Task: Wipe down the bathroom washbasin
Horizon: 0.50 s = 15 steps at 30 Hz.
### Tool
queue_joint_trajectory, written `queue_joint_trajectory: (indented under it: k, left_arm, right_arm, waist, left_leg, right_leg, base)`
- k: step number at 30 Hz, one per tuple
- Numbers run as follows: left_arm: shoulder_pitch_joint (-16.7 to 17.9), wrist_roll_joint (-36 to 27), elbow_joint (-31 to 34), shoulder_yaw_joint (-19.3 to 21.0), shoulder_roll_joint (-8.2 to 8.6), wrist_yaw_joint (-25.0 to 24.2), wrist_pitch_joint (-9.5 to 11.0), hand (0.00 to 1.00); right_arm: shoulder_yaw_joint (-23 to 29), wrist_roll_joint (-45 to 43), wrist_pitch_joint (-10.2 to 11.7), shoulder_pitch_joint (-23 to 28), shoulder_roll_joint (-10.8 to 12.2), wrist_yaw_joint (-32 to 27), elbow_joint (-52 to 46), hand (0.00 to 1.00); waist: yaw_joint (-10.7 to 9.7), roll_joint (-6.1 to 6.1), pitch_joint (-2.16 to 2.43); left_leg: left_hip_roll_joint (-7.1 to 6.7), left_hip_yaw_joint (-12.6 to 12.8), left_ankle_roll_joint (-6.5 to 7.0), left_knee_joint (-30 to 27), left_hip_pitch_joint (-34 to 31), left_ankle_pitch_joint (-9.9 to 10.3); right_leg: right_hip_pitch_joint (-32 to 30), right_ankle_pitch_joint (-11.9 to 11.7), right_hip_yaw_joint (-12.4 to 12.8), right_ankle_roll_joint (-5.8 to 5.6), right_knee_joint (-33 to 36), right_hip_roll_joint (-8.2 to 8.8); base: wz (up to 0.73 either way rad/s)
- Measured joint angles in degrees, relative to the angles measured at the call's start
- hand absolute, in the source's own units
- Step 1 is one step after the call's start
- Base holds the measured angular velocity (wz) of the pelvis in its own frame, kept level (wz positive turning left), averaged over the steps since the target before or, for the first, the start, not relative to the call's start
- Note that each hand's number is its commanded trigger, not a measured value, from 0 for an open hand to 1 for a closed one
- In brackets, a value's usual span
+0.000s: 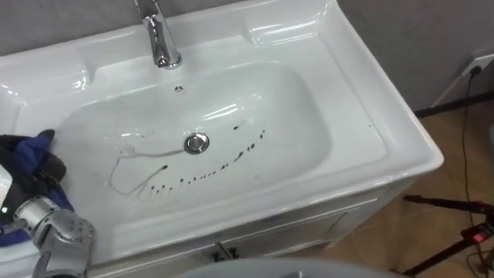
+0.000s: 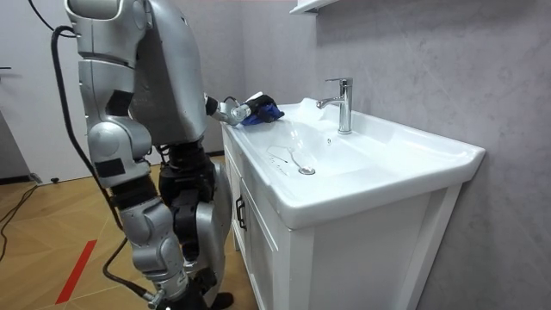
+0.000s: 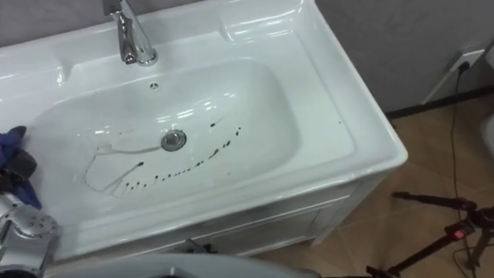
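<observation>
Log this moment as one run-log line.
left robot hand: shut on cloth, at basin left rim | marks: dark, near drain, unwiped

**White basin, dark streaks**

The glossy white ceramic basin (image 1: 324, 123) carries black dotted streaks (image 1: 208, 174) and looping grey lines beside its round chrome drain (image 1: 196, 142). The tall metal faucet (image 1: 160, 38) is shiny chrome. The black left hand (image 1: 45, 167) grips a crumpled blue cloth (image 1: 27, 147).
</observation>
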<state>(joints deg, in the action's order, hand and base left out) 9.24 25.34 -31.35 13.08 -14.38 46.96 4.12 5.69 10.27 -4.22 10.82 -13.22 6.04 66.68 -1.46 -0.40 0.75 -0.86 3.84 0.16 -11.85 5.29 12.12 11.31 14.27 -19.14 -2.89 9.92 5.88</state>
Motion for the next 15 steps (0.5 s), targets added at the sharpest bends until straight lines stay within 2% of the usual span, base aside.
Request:
queue_joint_trajectory:
  k: [2, 9, 10, 12, 14, 15]
  left_arm:
    - [-0.1, 0.0, 1.0, 0.0, 0.55, -0.4, 0.3, 1.00]
    - [0.1, 0.1, 4.8, -0.9, 1.82, -2.8, 1.2, 1.00]
    - [0.1, 0.2, 6.4, -1.1, 2.38, -3.7, 1.2, 1.00]
    - [0.1, 1.4, 8.7, -2.2, 3.25, -4.8, 1.4, 1.00]
    - [0.1, 3.3, 10.2, -3.8, 4.78, -5.6, 2.9, 1.00]
    - [0.1, 3.6, 10.3, -4.4, 4.88, -5.8, 3.4, 1.00]
  right_arm:
    - [0.0, 0.5, 1.0, -0.1, 0.0, 0.8, -0.1, 0.00]
    - [-0.1, 1.4, 4.0, -0.4, 0.5, 3.1, 0.2, 0.00]
    - [0.0, 1.4, 4.4, -0.5, 1.0, 3.5, 0.2, 0.00]
    - [0.0, 1.4, 5.1, -0.5, 1.9, 3.6, 0.1, 0.00]
    - [0.0, 1.4, 6.3, -0.3, 2.2, 3.9, 0.2, 0.00]
    - [0.0, 1.4, 6.5, -0.2, 2.3, 4.0, 0.2, 0.00]
  waist:
    - [0.1, 0.11, -0.29]
    - [-0.1, -0.08, -0.63]
    - [-0.3, -0.20, -0.79]
    - [-0.3, -0.16, -0.76]
    - [-0.3, 0.05, -0.88]
    - [-0.4, 0.06, -0.89]
  left_leg:
    - [0.03, 0.0, 0.00, 0.0, -0.2, 0.0]
    - [0.01, -0.2, 0.06, -1.1, -1.7, 0.0]
    - [0.00, -0.2, 0.07, -1.5, -2.0, 0.0]
    - [0.08, -0.2, 0.06, -2.0, -2.7, 0.0]
    - [0.11, -0.2, 0.08, -2.3, -3.2, 0.0]
    - [0.12, -0.2, 0.08, -2.5, -3.4, 0.0]
  right_leg:
    - [-0.4, -0.1, 0.0, 0.02, 0.0, -0.04]
    - [-0.5, -0.2, -0.9, 0.02, 0.0, 0.00]
    - [-0.5, -0.2, -1.1, 0.02, 0.0, 0.01]
    - [-0.9, -0.3, -1.1, 0.10, 0.1, -0.09]
    - [-1.3, -0.4, -0.8, 0.23, 0.2, -0.14]
    - [-1.4, -0.4, -0.8, 0.23, 0.2, -0.14]
  base:
    - [0.03]
    - [0.11]
    - [0.21]
    - [0.13]
    - [0.00]
    - [0.00]
